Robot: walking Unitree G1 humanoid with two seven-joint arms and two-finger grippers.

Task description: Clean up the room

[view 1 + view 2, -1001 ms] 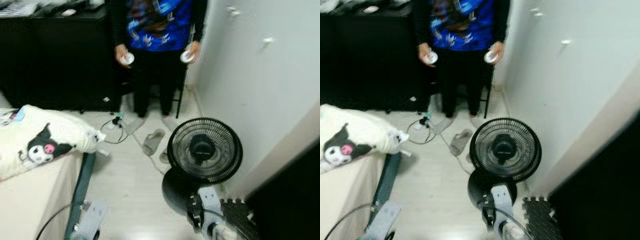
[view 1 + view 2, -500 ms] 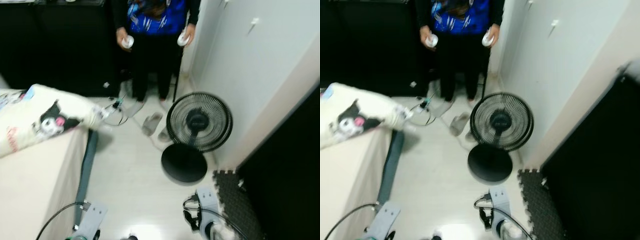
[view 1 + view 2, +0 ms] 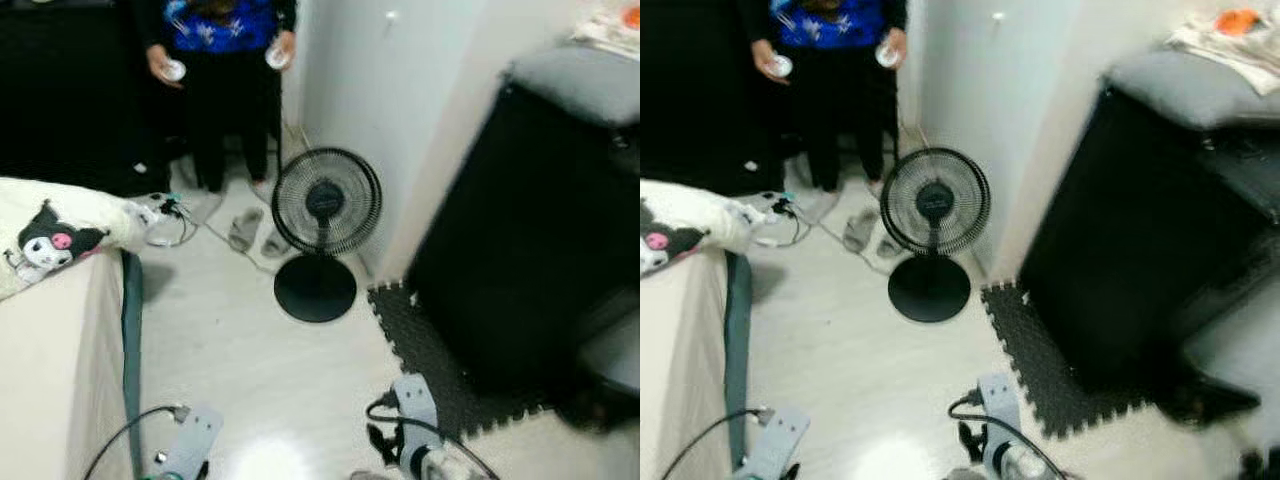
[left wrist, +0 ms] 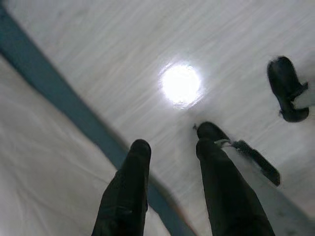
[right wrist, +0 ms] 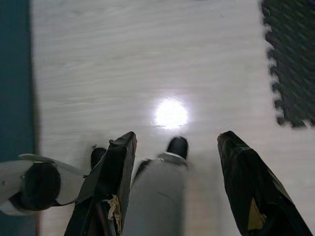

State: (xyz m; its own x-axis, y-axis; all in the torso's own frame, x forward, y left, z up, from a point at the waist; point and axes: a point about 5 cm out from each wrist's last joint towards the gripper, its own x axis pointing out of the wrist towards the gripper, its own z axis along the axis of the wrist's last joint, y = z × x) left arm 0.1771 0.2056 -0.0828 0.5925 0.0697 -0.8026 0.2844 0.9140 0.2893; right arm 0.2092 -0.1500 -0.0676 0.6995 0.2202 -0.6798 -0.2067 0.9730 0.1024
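A pair of grey slippers lies on the pale floor beside a black standing fan. A tangle of cable with a plug rests near the bed's corner. Both silver arms hang low at the bottom of the eye views, left arm and right arm. In the left wrist view, my left gripper is open and empty above the floor by the bed's teal edge. My right gripper is open too, holding nothing, over bare floor near the foam mat.
A person stands at the back holding white controllers. A bed with a cartoon pillow is on the left. A black cabinet with a grey cushion and a dark foam mat are on the right.
The camera has swung to the right and drawn back, so the fan and person sit further left and the black cabinet and foam mat have come into view. Both arms still hang low.
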